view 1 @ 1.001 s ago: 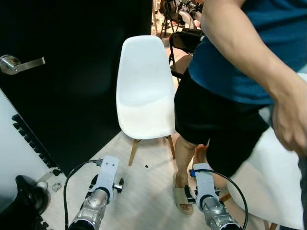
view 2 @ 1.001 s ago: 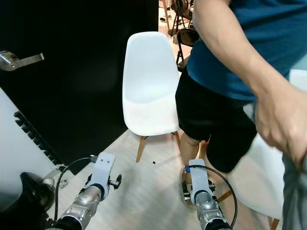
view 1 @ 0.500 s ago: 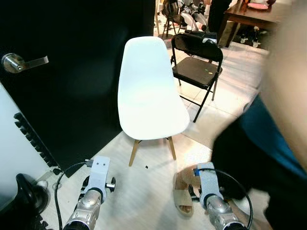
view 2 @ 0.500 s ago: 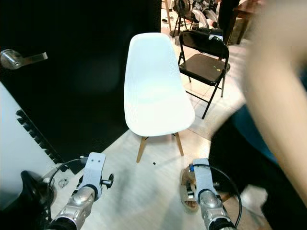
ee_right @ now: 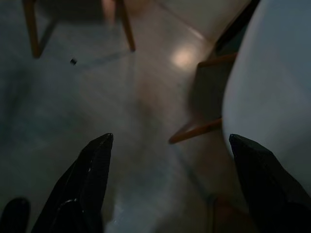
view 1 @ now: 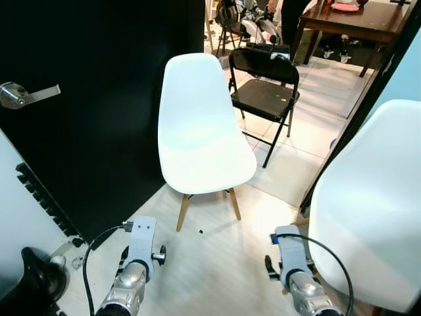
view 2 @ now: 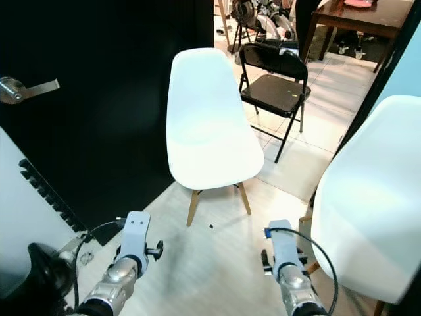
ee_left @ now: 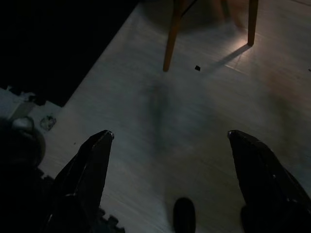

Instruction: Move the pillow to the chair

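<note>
Both arms are hanging low over the floor (view 1: 210,263), idle, nothing in either one. Left gripper (ee_left: 167,141) is spread wide, fingers framing bare floor; right gripper (ee_right: 167,141) is also spread wide, nothing between the fingers.

No pillow is appearing anywhere right now, so I can't give its location, heading or long axis. My guess: it's somewhere outside what the head camera is covering, and the robot will need to turn to find it before any grasp.

White shell chair (view 1: 200,128) is standing straight ahead on wooden legs, seat facing the robot, against the black door (view 1: 99,99). That's probably the drop target, seat bare. Black folding chair (view 1: 266,92) is sitting just beyond it to the right. A second white chair (view 1: 371,204) is close on the near right, its shell just beside the right arm, so swing clearance is looking tight on that side.

Grippers being parked open and low is reading as a carry-nothing walking posture.
</note>
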`<state>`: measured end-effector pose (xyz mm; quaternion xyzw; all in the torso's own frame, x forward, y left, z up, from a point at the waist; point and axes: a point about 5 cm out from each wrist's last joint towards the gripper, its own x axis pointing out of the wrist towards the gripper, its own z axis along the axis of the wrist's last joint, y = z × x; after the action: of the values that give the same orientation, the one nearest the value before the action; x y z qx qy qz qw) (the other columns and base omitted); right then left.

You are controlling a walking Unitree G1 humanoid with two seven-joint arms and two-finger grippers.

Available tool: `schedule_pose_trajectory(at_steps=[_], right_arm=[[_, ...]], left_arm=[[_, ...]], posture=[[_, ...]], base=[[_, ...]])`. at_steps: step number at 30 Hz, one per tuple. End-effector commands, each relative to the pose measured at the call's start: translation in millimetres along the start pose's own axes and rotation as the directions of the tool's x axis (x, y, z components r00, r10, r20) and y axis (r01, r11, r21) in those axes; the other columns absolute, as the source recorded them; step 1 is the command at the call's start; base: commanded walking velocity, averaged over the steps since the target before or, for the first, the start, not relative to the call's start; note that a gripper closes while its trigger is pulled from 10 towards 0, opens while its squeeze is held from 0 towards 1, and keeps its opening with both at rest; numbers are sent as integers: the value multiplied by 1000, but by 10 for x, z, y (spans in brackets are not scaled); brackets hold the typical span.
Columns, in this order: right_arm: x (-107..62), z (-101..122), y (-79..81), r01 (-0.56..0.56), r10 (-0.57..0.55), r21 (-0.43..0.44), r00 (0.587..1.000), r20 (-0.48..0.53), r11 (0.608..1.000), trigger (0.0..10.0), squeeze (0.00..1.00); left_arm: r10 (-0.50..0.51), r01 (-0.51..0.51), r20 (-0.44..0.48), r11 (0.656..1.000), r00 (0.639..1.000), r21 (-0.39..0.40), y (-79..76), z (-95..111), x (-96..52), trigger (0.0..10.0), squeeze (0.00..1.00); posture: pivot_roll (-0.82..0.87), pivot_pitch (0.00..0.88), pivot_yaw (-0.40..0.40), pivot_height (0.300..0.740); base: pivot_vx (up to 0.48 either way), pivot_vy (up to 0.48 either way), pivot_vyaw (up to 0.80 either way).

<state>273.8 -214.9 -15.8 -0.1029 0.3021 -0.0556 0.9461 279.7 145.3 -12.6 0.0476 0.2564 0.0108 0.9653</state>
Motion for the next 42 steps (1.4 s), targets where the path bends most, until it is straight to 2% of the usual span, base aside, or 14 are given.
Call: schedule_pose_trajectory(at_steps=[1, 6, 8, 12, 16, 18, 21, 24, 27, 30, 32, 36, 39, 42], right_arm=[[-10, -57, 31, -15, 15, -4, 1000, -25, 1000, 10000, 0], [11, 16, 71, -18, 18, 7, 1000, -16, 1000, 10000, 0], [7, 10, 120, -36, 36, -21, 999, -14, 999, 10000, 0], [9, 44, 126, -21, 21, 15, 1000, 3, 1000, 10000, 0], [-15, -61, 116, -13, 13, 1, 1000, -25, 1000, 10000, 0], [-32, -130, 101, -16, 15, -37, 999, -44, 999, 10000, 0], [-26, -112, 82, -7, 6, -29, 999, -38, 1000, 10000, 0], [-7, -57, 71, 7, -6, 5, 999, -34, 1000, 10000, 0], [-3, -45, 94, -2, 2, -3, 999, -34, 1000, 10000, 0], [2, -21, 104, 4, -4, 4, 1000, -29, 1000, 10000, 0], [-1, -41, 107, 12, -12, 8, 999, -41, 1000, 10000, 0], [-5, -60, 102, 23, -22, 29, 999, -48, 999, 10000, 0], [-8, -70, 83, 26, -23, 57, 999, -46, 998, 10000, 0], [-13, -95, 73, 27, -23, 76, 998, -55, 997, 10000, 0]], left_arm=[[26, -27, -41, 1000, 999, -12, 40, -104, -23, 10000, 0], [27, -25, -40, 999, 999, 48, 147, -107, -16, 10000, 0], [61, -61, -48, 998, 997, 7, 212, -107, -13, 10000, 0], [41, -41, -39, 999, 998, -10, 183, -79, -7, 10000, 0], [32, -32, -61, 999, 998, 1, 141, -127, -12, 10000, 0], [58, -59, -47, 998, 997, -33, 168, -74, 2, 10000, 0], [48, -50, -37, 998, 998, -42, 163, -49, 8, 10000, 0], [25, -25, -50, 1000, 998, 10, 155, -42, 24, 10000, 0], [35, -35, -53, 999, 998, 7, 173, -17, 38, 10000, 0], [27, -28, -41, 999, 999, -19, 160, 37, 55, 10000, 0], [37, -41, -50, 996, 998, -79, 159, 46, 62, 10000, 0], [35, -40, -63, 996, 997, -76, 155, 33, 64, 10000, 0], [20, -20, -44, 1000, 999, -8, 173, 63, 71, 10000, 0], [48, -53, -75, 996, 996, -65, 270, 18, 66, 10000, 0]], posture=[[-57, 48, -33, 740], [-43, 57, -51, 740], [-49, 55, -40, 740], [-69, 60, -29, 740], [-64, 48, -44, 740], [-58, 53, -34, 740], [-62, 59, -33, 740], [-62, 51, -38, 740], [-64, 47, -27, 740], [-66, 45, -22, 740], [-68, 45, -13, 740], [-60, 38, -8, 740], [-46, 28, -4, 740], [-37, 24, -1, 740]], base=[[0, 0, 0], [0, 0, 0], [0, 0, 0], [0, 0, 0], [0, 0, 0], [0, 0, 0], [0, 0, 0], [0, 0, 0], [0, 0, 0], [0, 0, 0], [0, 0, 0], [0, 0, 0], [0, 0, 0], [0, 0, 0]])
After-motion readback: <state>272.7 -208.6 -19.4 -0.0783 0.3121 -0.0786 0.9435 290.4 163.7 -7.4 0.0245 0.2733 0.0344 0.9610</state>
